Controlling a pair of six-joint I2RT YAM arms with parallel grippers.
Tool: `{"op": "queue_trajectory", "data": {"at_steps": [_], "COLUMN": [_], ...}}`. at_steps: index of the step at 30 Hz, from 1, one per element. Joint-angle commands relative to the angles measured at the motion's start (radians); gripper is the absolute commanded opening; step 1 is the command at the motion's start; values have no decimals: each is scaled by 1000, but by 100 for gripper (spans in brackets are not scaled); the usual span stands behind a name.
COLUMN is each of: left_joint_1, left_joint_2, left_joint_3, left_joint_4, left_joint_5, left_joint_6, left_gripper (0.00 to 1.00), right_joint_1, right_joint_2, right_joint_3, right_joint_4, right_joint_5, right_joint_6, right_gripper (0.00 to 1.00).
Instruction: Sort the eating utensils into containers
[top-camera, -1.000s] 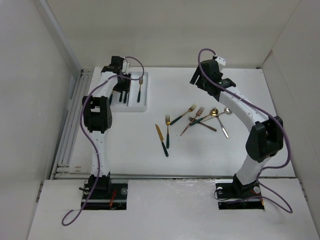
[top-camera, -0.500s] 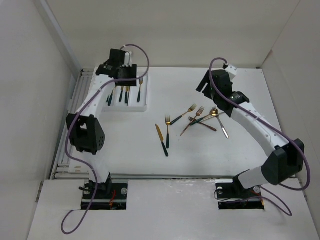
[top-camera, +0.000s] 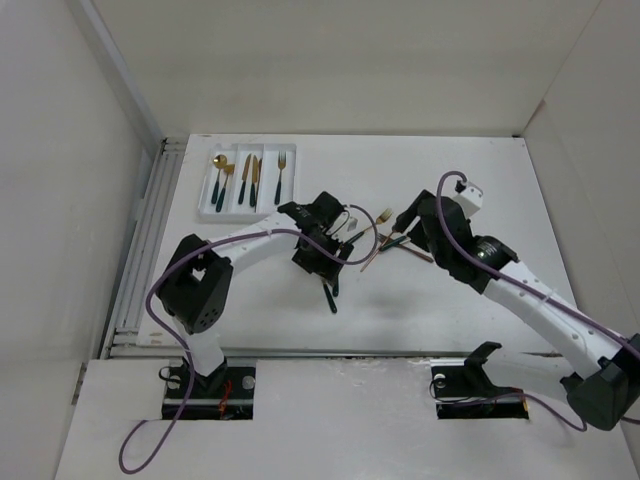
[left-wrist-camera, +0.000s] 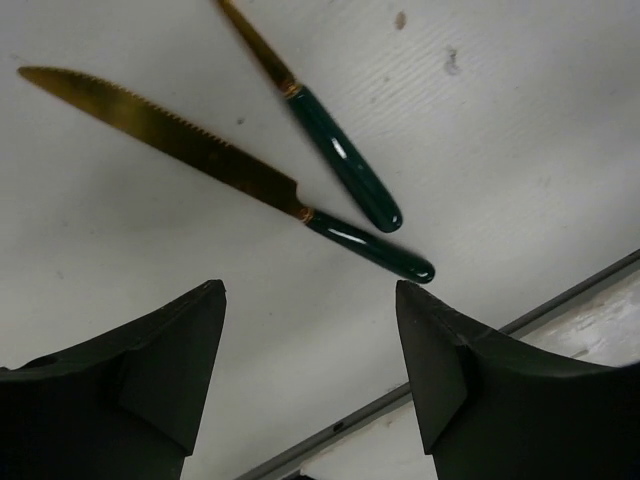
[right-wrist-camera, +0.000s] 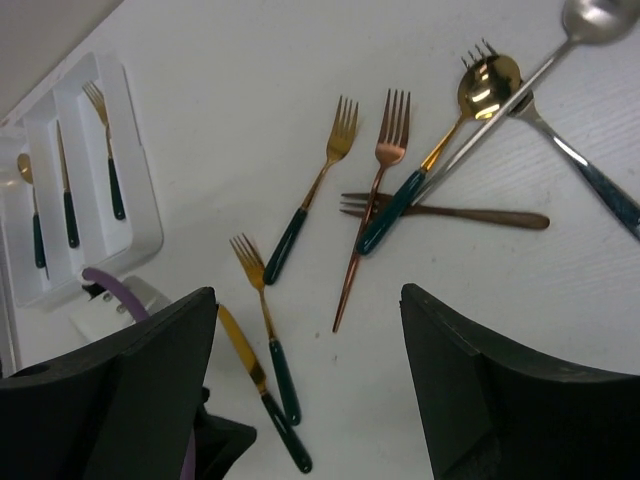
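Your tray (top-camera: 204, 212) holds spoons (top-camera: 219, 172) left, knives (top-camera: 249, 180) middle, one fork (top-camera: 281, 174) right. Left gripper (left-wrist-camera: 308, 296) hovers spread, empty, over a loose knife (left-wrist-camera: 200, 155); right gripper (right-wrist-camera: 308, 294) likewise, above the loose forks (right-wrist-camera: 330, 165).

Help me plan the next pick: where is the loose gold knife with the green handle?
In the left wrist view the knife lies on the table just ahead of the left hand, its handle beside a green-handled fork.

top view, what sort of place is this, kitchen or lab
Probably a robot test cell, not a kitchen: left arm and right arm bolted to a white table, plain white walls boxing it in, utensils scattered loose, a divided sorting tray.
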Motion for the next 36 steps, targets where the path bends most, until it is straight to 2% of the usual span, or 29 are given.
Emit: {"op": "queue_trajectory", "data": {"at_steps": [1, 4, 11, 17, 23, 26, 28, 31, 36], "left_joint_1": [-20, -31, -31, -69, -69, -69, -69, -43, 3], "left_joint_2": [-35, 12, 97, 138, 91, 66, 66, 88, 108], "left_joint_3": [-6, -6, -15, -15, -111, -142, -129, -118, -131], "left_joint_4": [47, 47, 47, 38, 38, 38, 16, 7, 16], "left_joint_5": [18, 18, 7, 17, -92, -152, -183, -194, -221], "left_joint_6": [-50, -68, -110, -110, -101, -90, -90, -90, -90], "left_gripper": [66, 59, 54, 54, 49, 41, 32, 26, 26], "right_joint_1": [36, 58, 67, 67, 67, 67, 67, 67, 67], "right_joint_2": [-82, -136, -196, -187, -176, -176, -185, -185, -185], "right_joint_3": [-25, -36, -46, -46, -46, -26, -26, -26, -16], "right_joint_4": [-73, -107, -149, -149, -149, -149, -149, -149, -159], "right_joint_5": [68, 89, 152, 142, 160, 174, 183, 204, 204], "right_joint_6": [127, 147, 165, 165, 165, 165, 165, 165, 165], "right_gripper": [79, 79, 79, 79, 79, 79, 79, 79, 79]}}
